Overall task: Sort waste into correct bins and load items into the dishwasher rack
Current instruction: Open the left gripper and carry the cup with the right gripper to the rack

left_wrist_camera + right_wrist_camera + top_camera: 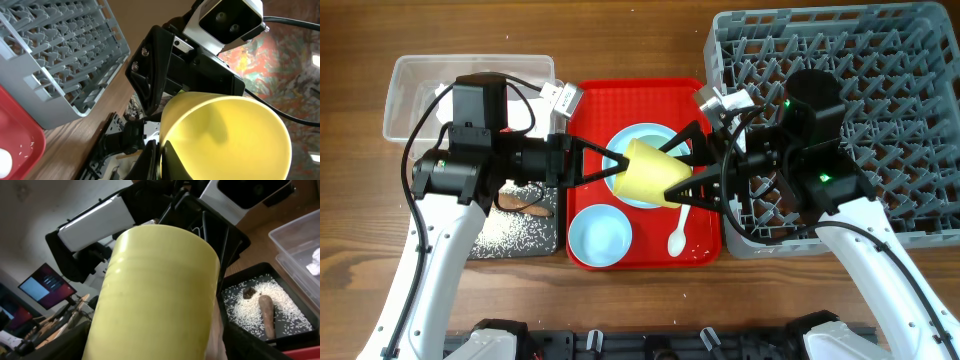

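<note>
The small yellow cup (650, 172) hangs on its side above the red tray, between both arms. My left gripper (620, 165) is shut on the cup's rim. In the left wrist view one finger lies inside the cup (225, 135) and one outside, at the gripper (160, 150). My right gripper (668, 172) is open, and its fingers straddle the cup's body (155, 295) with a slim gap on one side. A light-blue plate (642, 138) lies partly hidden under the cup. On the tray lie a light-blue bowl (600, 235) and the white spoon (677, 235).
The grey dishwasher rack (900, 100) stands at the right, beside the red tray (590, 110). At the left, the black tray (490, 245) holds rice crumbs (270, 302) and a brown stick (266, 312). Behind it is the clear tub (410, 90), with white tissue (315, 260) in it.
</note>
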